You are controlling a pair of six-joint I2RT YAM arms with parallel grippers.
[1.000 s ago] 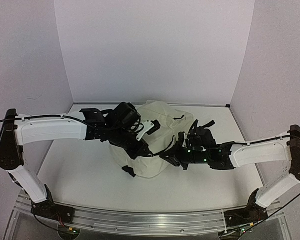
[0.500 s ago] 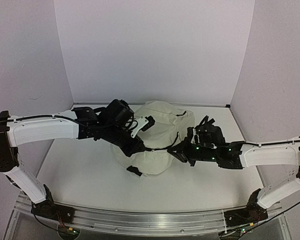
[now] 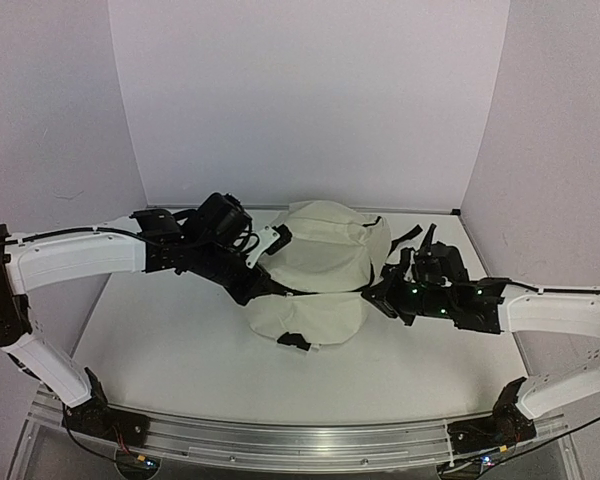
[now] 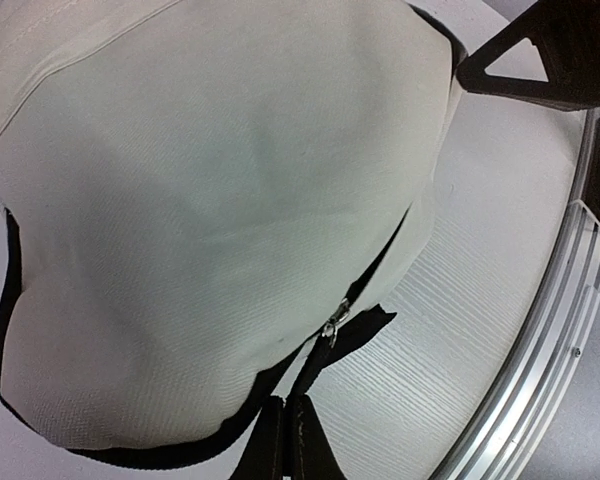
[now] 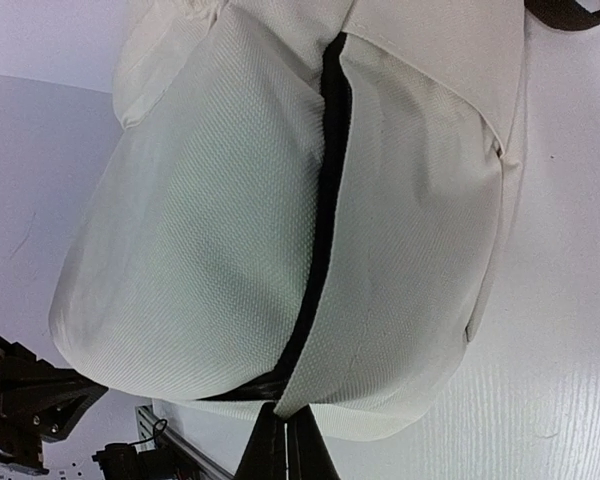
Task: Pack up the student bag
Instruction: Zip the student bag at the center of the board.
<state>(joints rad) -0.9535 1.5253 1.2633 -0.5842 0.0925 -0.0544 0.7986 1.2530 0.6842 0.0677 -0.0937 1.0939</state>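
Note:
The student bag (image 3: 320,268) is a cream fabric backpack with black zippers, lying in the middle of the table. My left gripper (image 3: 263,293) is at its left edge. In the left wrist view the gripper (image 4: 283,402) is shut on the black zipper pull strap (image 4: 315,365), just below the metal slider (image 4: 332,325). My right gripper (image 3: 373,297) is at the bag's right edge. In the right wrist view the gripper (image 5: 283,415) is shut on the cream fabric edge (image 5: 310,395) beside the black zipper line (image 5: 320,230). The bag's inside is hidden.
Black straps (image 3: 408,237) trail from the bag's far right side. An aluminium rail (image 3: 300,442) runs along the table's near edge and also shows in the left wrist view (image 4: 540,370). White walls close in the back and both sides.
Both grippers have moved apart and farther back, each keeping its hold. The bag has stayed in the middle of the table and now looks a bit narrower.

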